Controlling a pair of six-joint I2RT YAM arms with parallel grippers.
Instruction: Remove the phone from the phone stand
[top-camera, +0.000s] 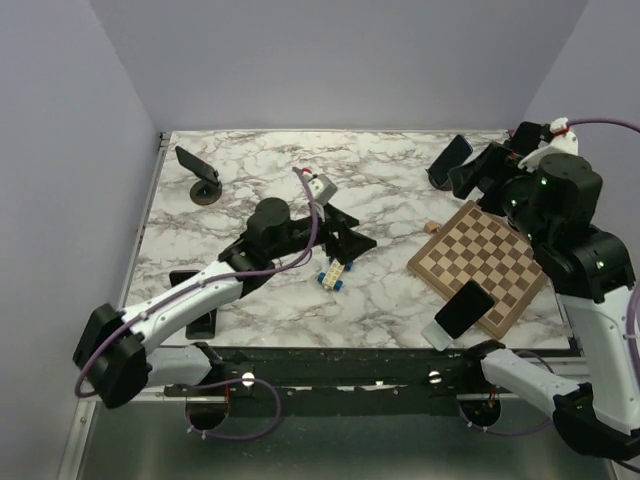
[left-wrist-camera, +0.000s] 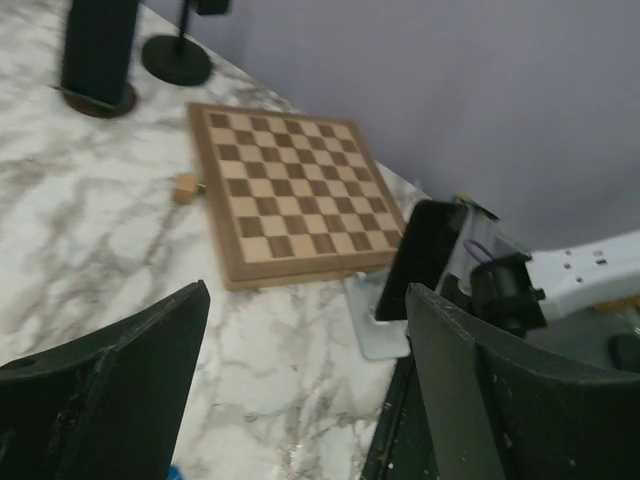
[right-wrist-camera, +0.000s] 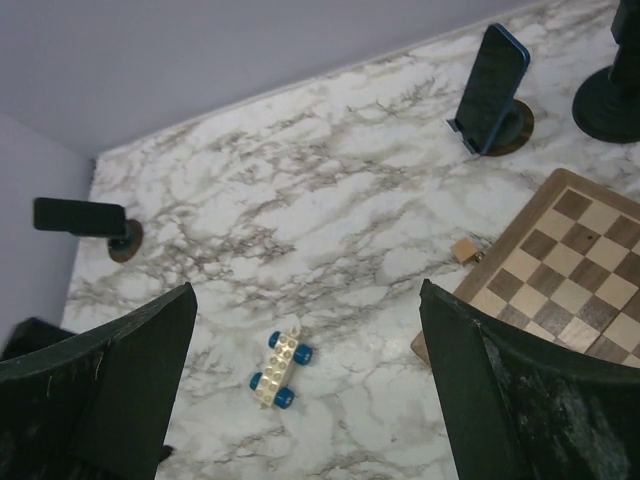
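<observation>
Five dark phones stand on stands. One leans on a white stand (top-camera: 438, 335) at the front right (top-camera: 463, 308), also in the left wrist view (left-wrist-camera: 420, 260). One is at the back right (top-camera: 450, 155) on a round brown base, also in the right wrist view (right-wrist-camera: 492, 85). One is at the far left (top-camera: 195, 162), also in the right wrist view (right-wrist-camera: 78, 215). My left gripper (top-camera: 345, 238) is open and empty over the table's middle (left-wrist-camera: 305, 300). My right gripper (top-camera: 472, 175) is open and empty, raised at the back right (right-wrist-camera: 305, 295).
A wooden chessboard (top-camera: 480, 262) lies at the right, with a small wooden cube (top-camera: 431, 227) beside it. A white and blue toy car (top-camera: 335, 272) lies mid-table. One dark phone stands on a stand at the front left. A black round-based stand (right-wrist-camera: 610, 100) is at the back right.
</observation>
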